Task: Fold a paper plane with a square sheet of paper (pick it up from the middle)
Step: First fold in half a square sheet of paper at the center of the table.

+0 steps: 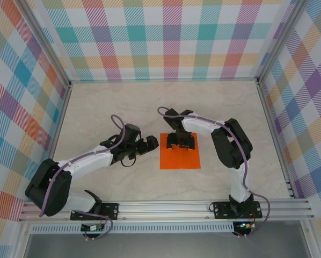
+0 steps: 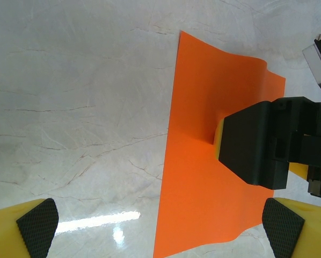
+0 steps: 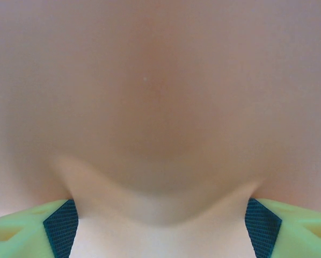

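Two robot arms reach over a pale marble-patterned tabletop (image 1: 96, 107) enclosed by walls of pastel plaid.

A bright orange square sheet of paper (image 1: 180, 158) lies on the tabletop, directly under the right tool (image 1: 180, 142) and just to the right of the left tool (image 1: 150, 144). It is a plain sheet here, with no folded point to be seen.

The right tool points straight down onto the far half of the sheet, and its fingertips touch the paper. In the right wrist view, the right tool (image 3: 161, 224) has its two dark textured pads (image 3: 61, 226) set well apart at the lower corners. The paper (image 3: 160, 97) is a blurred orange-pink surface very close to the lens, swelling up in a soft hump between the fingers. The tool is open and nothing is pinched between the pads.

The left tool is wide open and empty, close above the tabletop beside the sheet's left edge. In the left wrist view, the left tool (image 2: 159, 228) looks along the tabletop toward the paper (image 2: 198, 107). The black body of the right tool (image 2: 257, 156) stands on the sheet ahead of it. The sheet's edge beyond the right tool curls upward in a gentle wave, while the part nearest the left tool lies flat.
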